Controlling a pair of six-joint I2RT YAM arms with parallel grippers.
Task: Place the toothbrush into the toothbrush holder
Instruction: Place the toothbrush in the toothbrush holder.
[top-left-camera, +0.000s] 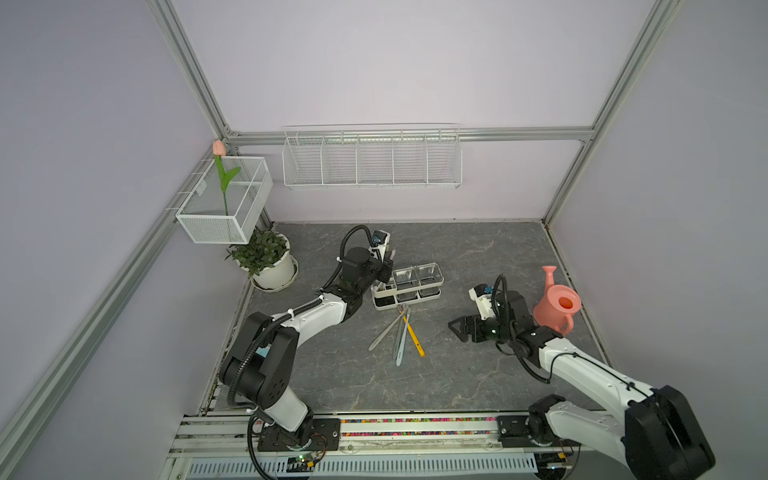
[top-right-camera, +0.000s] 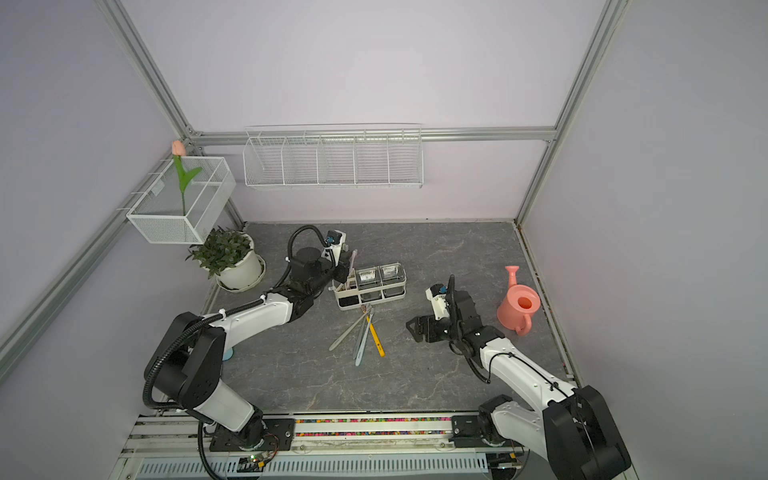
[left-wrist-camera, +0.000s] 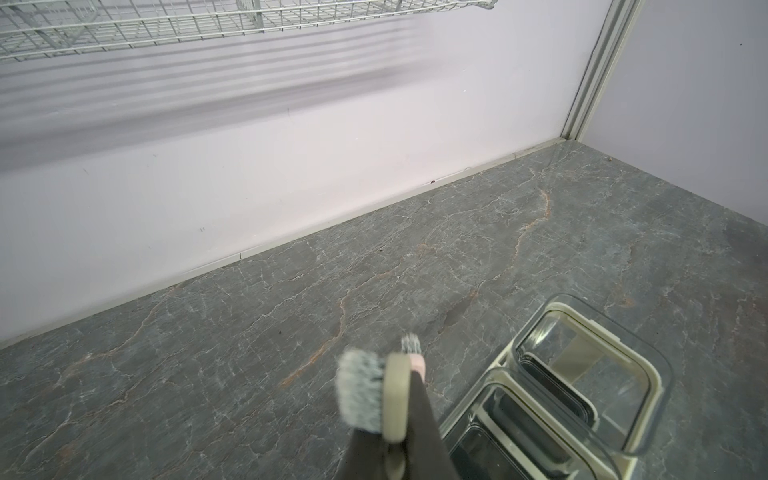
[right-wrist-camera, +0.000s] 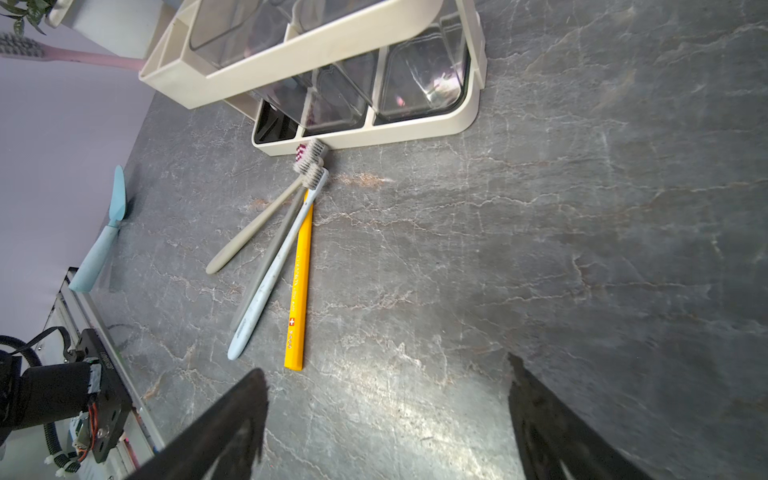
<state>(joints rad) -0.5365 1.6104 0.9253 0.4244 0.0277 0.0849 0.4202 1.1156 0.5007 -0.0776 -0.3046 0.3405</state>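
Note:
The cream toothbrush holder (top-left-camera: 409, 297) (top-right-camera: 370, 302) stands mid-table with two clear cups; its rim shows in the left wrist view (left-wrist-camera: 498, 374) and its base in the right wrist view (right-wrist-camera: 374, 133). My left gripper (top-left-camera: 387, 266) (left-wrist-camera: 390, 411) hovers over the holder's left end, shut on a khaki toothbrush (left-wrist-camera: 395, 395) with grey bristles. A pink toothbrush (top-left-camera: 392, 253) (right-wrist-camera: 83, 56) stands up from the cream bin, just behind it. Several more toothbrushes (top-left-camera: 399, 332) (right-wrist-camera: 299, 282) lie fanned in front of the holder. My right gripper (top-left-camera: 457, 328) (right-wrist-camera: 386, 368) is open and empty, low to their right.
A pink watering can (top-left-camera: 557, 305) stands by the right wall. A potted plant (top-left-camera: 266, 257) sits at the back left under a white mesh box (top-left-camera: 224, 232) holding a tulip. A wire basket (top-left-camera: 372, 160) hangs on the back wall. A light-blue tool (right-wrist-camera: 104, 237) lies near the left arm's base.

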